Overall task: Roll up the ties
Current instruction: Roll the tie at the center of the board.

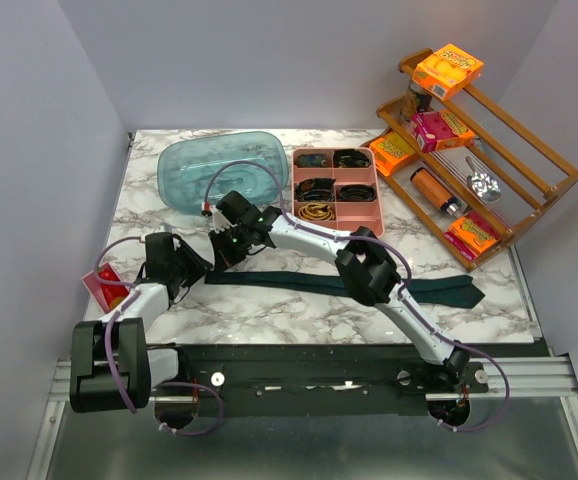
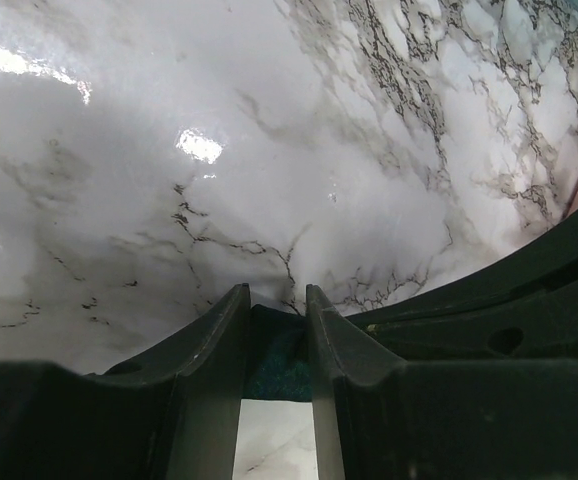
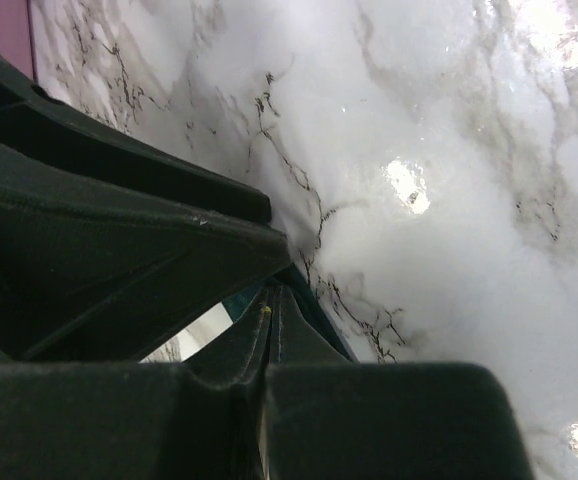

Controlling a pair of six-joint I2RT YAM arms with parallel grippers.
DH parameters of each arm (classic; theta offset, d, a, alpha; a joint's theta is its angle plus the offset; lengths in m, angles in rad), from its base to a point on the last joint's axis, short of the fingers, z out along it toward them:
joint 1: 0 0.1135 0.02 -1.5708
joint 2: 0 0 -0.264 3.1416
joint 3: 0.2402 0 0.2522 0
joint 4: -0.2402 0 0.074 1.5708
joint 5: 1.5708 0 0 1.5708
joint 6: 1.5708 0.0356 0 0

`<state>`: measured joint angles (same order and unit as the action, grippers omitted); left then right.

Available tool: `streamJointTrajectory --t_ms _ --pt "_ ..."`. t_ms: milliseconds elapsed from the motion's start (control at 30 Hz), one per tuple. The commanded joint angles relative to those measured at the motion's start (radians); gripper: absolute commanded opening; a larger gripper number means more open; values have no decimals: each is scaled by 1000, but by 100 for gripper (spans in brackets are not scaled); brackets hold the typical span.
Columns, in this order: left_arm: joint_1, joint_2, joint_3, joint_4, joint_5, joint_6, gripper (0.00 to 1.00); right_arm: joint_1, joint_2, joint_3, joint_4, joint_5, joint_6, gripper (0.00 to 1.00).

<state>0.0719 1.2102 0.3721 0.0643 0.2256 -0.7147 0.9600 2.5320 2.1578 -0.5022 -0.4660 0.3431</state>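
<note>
One long dark teal tie (image 1: 309, 283) lies flat across the marble table, its pointed tip at the right (image 1: 474, 293). Both grippers meet at its left end. My left gripper (image 1: 206, 266) is closing on that end: in the left wrist view teal fabric (image 2: 274, 350) fills the gap between its fingers (image 2: 231, 335). My right gripper (image 1: 228, 250) reaches in from the right. In the right wrist view its fingertips (image 3: 289, 310) are pressed together, and the tie (image 3: 237, 301) shows on both sides of them. The left gripper's dark body (image 3: 119, 250) sits right beside it.
A pink tray (image 1: 382, 192) of coiled ties stands at the back centre, and a clear blue bin (image 1: 224, 170) lies to its left. A wooden rack (image 1: 514, 175) with orange snack boxes fills the back right. A small red and pink object (image 1: 107, 290) lies at the left edge.
</note>
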Motion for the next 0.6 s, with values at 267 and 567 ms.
streamJointTrajectory --t_ms 267,567 --pt "5 -67 -1 -181 -43 11 40 -12 -36 -41 13 -20 17 6" --pt "2 -26 -25 -121 0 14 33 -20 -21 -36 1 -20 27 6"
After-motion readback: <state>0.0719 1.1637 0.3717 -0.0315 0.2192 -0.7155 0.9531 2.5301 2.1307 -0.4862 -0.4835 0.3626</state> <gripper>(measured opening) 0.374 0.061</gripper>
